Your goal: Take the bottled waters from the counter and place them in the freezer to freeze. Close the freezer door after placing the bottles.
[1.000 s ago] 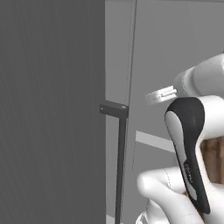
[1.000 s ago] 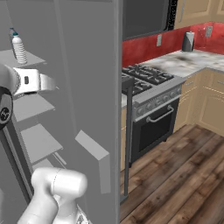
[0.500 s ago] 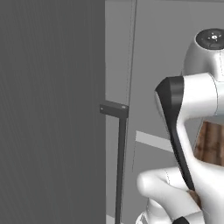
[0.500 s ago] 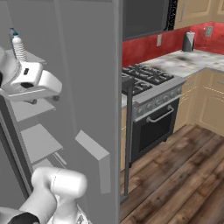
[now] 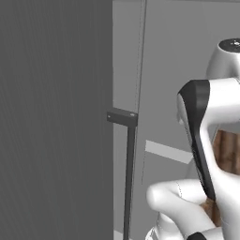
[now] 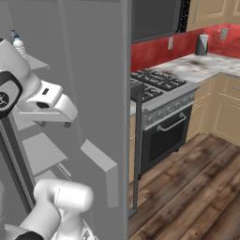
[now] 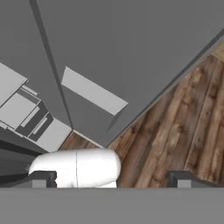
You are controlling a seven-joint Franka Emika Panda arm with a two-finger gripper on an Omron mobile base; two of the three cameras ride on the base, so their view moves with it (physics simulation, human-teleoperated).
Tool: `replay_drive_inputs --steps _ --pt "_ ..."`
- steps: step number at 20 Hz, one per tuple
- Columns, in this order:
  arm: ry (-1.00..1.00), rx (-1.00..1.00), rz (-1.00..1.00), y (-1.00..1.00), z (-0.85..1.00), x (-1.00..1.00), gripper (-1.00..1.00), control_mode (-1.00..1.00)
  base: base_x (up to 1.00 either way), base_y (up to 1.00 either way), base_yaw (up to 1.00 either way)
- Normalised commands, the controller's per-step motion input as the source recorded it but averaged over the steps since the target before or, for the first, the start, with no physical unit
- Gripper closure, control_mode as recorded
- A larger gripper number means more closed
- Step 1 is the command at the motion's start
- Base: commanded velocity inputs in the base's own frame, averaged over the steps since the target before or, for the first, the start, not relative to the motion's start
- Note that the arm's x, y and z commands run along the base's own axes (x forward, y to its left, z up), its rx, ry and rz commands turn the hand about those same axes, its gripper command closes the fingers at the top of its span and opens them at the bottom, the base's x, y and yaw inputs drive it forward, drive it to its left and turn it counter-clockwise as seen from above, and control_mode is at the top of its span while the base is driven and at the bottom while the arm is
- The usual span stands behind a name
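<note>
A clear-white bottled water (image 6: pixel 18 45) with a blue cap stands upright on an upper shelf inside the open freezer (image 6: pixel 42 150). My gripper (image 6: pixel 54 124) hangs below and to the right of that bottle, pointing down, apart from it. Its fingertips (image 7: pixel 42 178) stand wide open with nothing between them, over the wooden floor. The freezer door (image 6: pixel 101 93) is swung open at my right, inner face and a door bin (image 6: pixel 102 164) towards me. The marble counter (image 6: pixel 206 65) lies far to the right.
A black gas stove (image 6: pixel 159 93) with its oven sits just beyond the open door's edge. A dark bar handle (image 6: pixel 137 140) hangs by that edge. Another grey door panel (image 5: pixel 56 117) with a dark handle (image 5: pixel 127 178) stands close on the left. A dark jug (image 6: pixel 201 44) is on the counter.
My hand has drawn back from the upper shelf, moving down and to the right, away from the bottle that stays standing there. The jaws stayed open.
</note>
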Motion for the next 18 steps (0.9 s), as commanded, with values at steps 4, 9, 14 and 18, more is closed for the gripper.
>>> replay_drive_inputs --steps 4,9,14,18 --pt "0.04 0.15 -0.01 0.15 -0.37 0.00 -1.00 -1.00 0.00 0.00 0.00" --pt "0.00 0.12 0.00 0.17 -0.32 0.00 -1.00 -1.00 0.00 0.00 0.00" --pt "0.05 0.03 0.00 0.15 -0.27 -0.01 -1.00 -1.00 0.00 0.00 0.00" --pt "0.04 0.00 0.00 0.04 -0.22 -0.01 -1.00 -1.00 0.00 0.00 0.00"
